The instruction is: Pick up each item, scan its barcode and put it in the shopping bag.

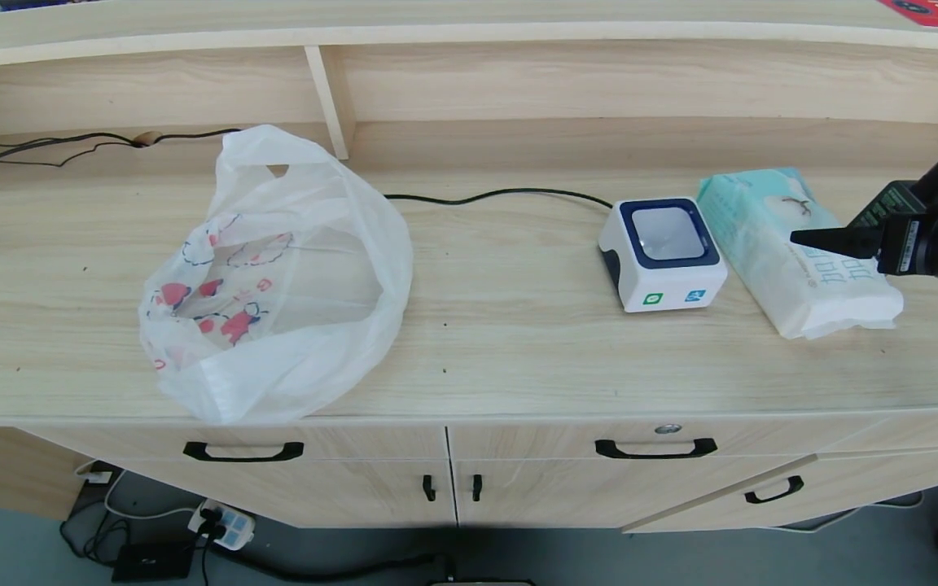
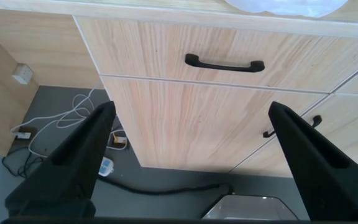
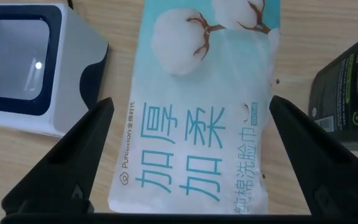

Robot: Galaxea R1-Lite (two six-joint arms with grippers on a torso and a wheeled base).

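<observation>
A white plastic shopping bag (image 1: 273, 277) with red prints lies open on the left of the wooden counter. The white and blue barcode scanner (image 1: 663, 252) stands right of centre, window up. Beside it lies a pale blue tissue pack (image 1: 786, 252). My right gripper (image 1: 811, 238) hovers just over this pack. In the right wrist view the tissue pack (image 3: 197, 112) lies between the spread fingers of the open right gripper (image 3: 191, 102), with the scanner (image 3: 36, 68) to one side. My left gripper (image 2: 191, 106) is open and holds nothing, low in front of the cabinet drawers.
A dark green packet (image 1: 884, 203) lies behind the right arm, also seen beside the tissue pack as a dark packet (image 3: 347, 93). A black cable (image 1: 493, 195) runs from the scanner along the back. Drawer handle (image 2: 224, 63) faces the left gripper. A raised shelf backs the counter.
</observation>
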